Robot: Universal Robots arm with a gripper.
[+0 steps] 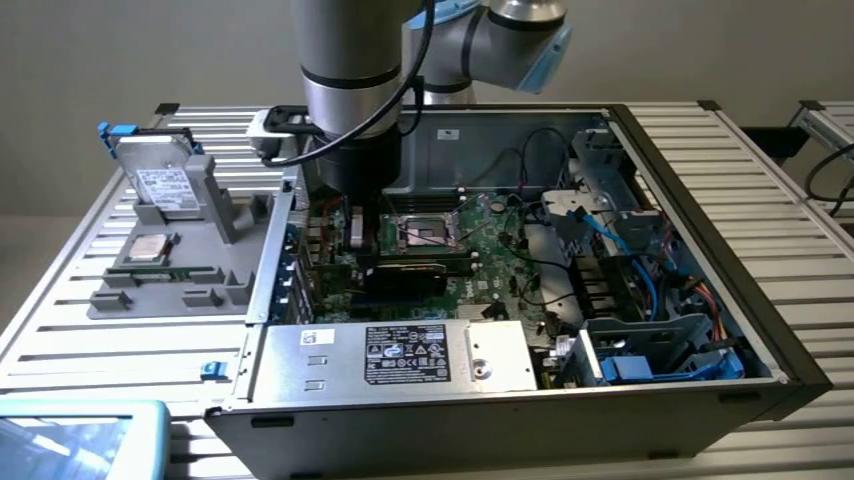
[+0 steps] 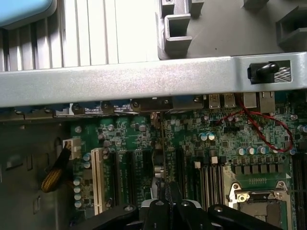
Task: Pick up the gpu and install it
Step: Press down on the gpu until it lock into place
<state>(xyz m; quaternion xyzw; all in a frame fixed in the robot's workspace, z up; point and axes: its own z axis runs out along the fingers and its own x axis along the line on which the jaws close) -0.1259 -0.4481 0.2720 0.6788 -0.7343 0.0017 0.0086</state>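
The gpu [image 1: 404,276] stands on edge in the open computer case [image 1: 694,215], its black cooler face toward the camera in the exterior view, low on the motherboard [image 1: 501,262] just in front of the CPU socket [image 1: 424,232]. In the wrist view it shows edge-on as a thin dark line [image 2: 164,158] running up from between the fingertips to the case's rear wall [image 2: 120,79], among the expansion slots. The gripper [image 2: 169,203] has its fingers pressed together on the card's top edge; the exterior view hides them behind the arm [image 1: 350,80]. That view alone takes in the power supply [image 1: 400,357] with its white label, print too small to read, the grey parts tray [image 1: 180,250] at the exterior view's left, and a hard drive [image 1: 167,185] with a white label standing in it. The wrist view adds red wires [image 2: 268,129] and a white slot [image 2: 99,177].
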